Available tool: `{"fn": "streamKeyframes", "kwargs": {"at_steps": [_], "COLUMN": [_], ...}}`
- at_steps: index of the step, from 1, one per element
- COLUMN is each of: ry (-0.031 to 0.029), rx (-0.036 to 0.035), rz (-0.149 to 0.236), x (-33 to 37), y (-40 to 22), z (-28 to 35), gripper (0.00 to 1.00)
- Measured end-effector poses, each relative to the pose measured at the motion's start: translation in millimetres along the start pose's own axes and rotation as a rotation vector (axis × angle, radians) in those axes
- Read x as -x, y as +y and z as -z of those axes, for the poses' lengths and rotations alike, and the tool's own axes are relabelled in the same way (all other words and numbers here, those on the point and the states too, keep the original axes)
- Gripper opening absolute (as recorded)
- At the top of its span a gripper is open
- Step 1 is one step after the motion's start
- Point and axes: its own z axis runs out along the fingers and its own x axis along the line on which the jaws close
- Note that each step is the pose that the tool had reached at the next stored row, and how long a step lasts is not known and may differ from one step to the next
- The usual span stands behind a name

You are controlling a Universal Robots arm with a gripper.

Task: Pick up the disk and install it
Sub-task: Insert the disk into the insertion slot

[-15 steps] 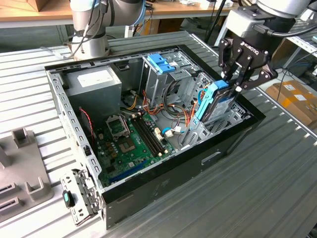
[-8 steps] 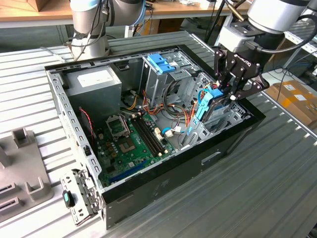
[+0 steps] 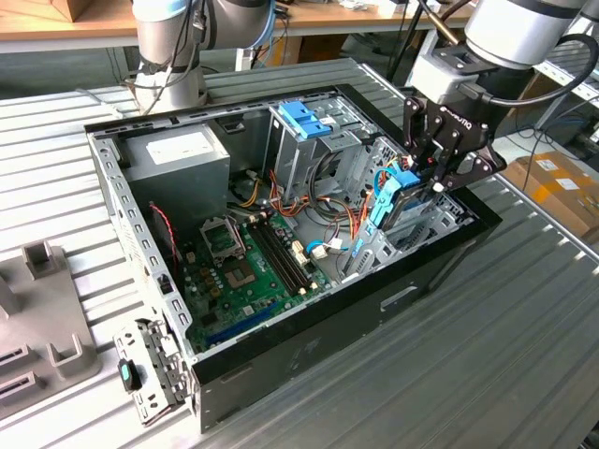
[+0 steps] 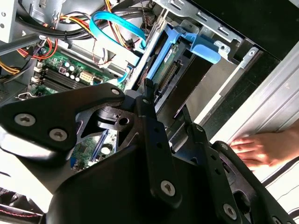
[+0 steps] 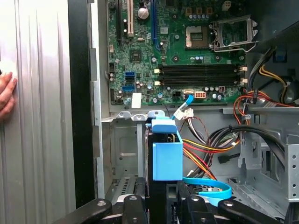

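Pincer (image 3: 424, 182) clamped on the disk (image 3: 393, 201), which stands on edge, long axis near upright; disk hangs toward seven o'clock from pincer in the exterior view, lower end within the drive bay (image 3: 432, 224).

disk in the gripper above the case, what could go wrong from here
1. The disk hangs on edge in the gripper, close to the metal bay frame; a small tilt might catch its blue rails and jam it.
2. The blue flat cable and the wire bundle lie right beside the disk and could get pinched.
3. A person's hand rests on the table beside the case; the arm could strike it.
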Motion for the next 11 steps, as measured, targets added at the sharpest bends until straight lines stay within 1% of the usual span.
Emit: {"fn": "streamKeyframes", "kwargs": {"at_steps": [1,2,4,8,11], "ry": [0.0001,0.0000,0.0001,0.0002,-0.0002], "rx": [0.0000,0.0000,0.0001,0.0001,0.0000], "rz": [0.000,0.000,0.000,0.000,0.000], "x": [0.0,0.0,0.0,0.5,2.4], "y": [0.0,0.0,0.0,0.1,0.1], "z": [0.0,-0.1,-0.2,-5.1,-5.4], "gripper": [0.36,0.42,0.42,0.42,0.42]}}
